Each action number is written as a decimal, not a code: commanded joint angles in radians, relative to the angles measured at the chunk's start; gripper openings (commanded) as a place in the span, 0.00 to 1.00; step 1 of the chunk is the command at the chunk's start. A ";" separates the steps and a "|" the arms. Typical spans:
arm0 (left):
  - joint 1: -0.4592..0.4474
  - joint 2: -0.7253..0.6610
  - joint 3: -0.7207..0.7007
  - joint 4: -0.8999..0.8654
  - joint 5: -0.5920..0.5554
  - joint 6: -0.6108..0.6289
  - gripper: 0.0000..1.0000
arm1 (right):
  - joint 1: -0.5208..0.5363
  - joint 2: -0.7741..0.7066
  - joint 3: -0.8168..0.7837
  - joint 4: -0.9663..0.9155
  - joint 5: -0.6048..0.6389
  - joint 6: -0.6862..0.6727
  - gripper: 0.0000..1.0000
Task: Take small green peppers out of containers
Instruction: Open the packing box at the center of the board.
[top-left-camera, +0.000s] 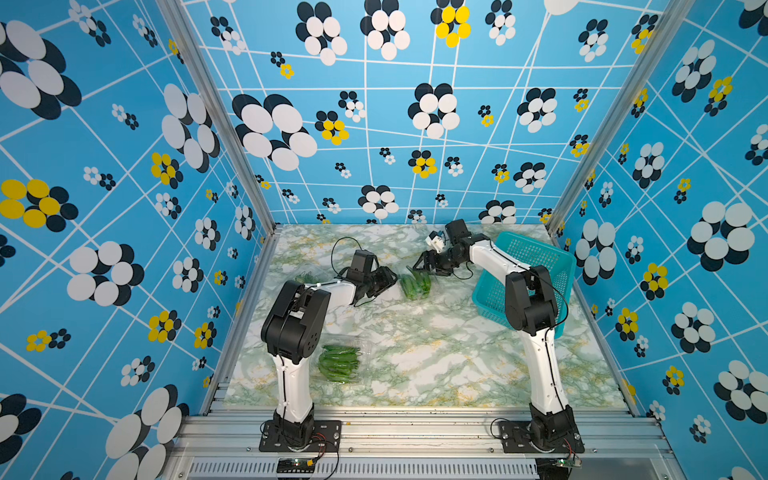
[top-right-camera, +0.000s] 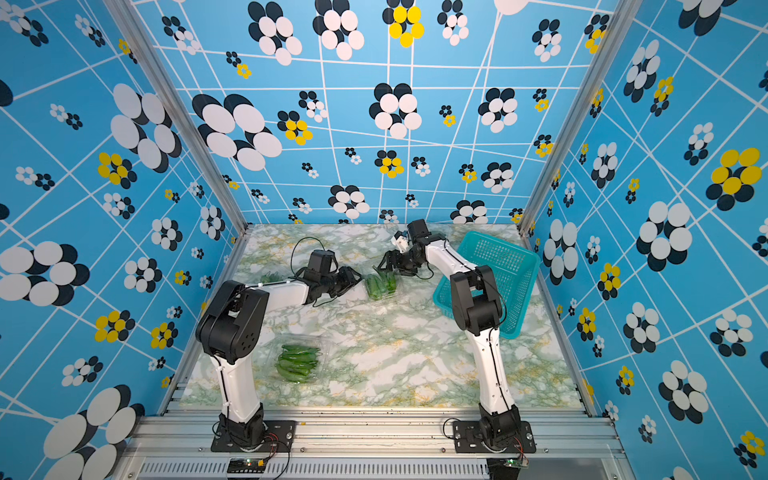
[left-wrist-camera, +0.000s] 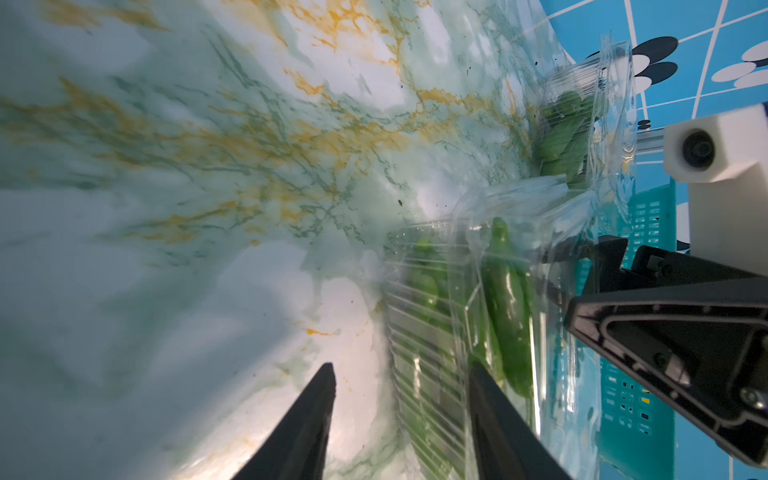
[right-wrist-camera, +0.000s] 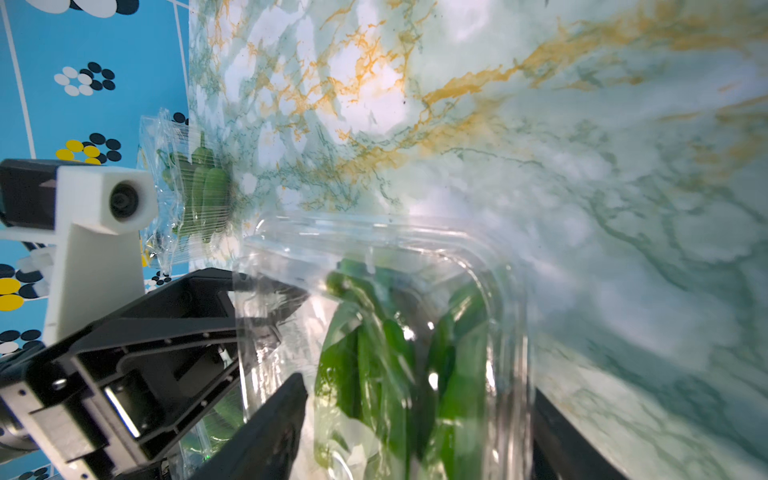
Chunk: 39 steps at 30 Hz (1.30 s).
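Marble-print table (top-left-camera: 436, 353), blue flowered walls (top-left-camera: 374, 124). Three clear clamshells are out: the middle container (top-left-camera: 415, 286) between your two arms, a near container (top-left-camera: 340, 362) by the left arm's base, and a third container (top-left-camera: 306, 277) half hidden behind that arm. Every one of the small green peppers (right-wrist-camera: 374, 365) I can see sits inside plastic. None lie loose, and none show in the teal basket (top-left-camera: 536, 257) (the right arm hides part of it).

Your left pincer (left-wrist-camera: 402, 365) is about half open and straddles the middle container's ribbed wall. Marble shows beside one finger, so it is not clamped. Your right pincer (right-wrist-camera: 417, 384) is spread wide around that container's end; I can't tell whether it presses.

My read of the step: getting this clamshell open. Next, one side should steady the base while the other catches the thin lid edge, which is flimsy and likely to slide.
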 joint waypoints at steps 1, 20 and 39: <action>-0.019 0.029 0.034 0.027 0.025 -0.016 0.53 | 0.021 0.027 0.038 -0.038 -0.054 -0.007 0.77; -0.012 0.034 0.026 0.009 0.039 -0.031 0.17 | -0.008 0.053 0.141 -0.097 -0.034 -0.045 0.85; -0.020 -0.089 0.048 -0.267 -0.108 -0.012 0.12 | 0.032 -0.182 0.041 -0.103 0.460 -0.181 0.60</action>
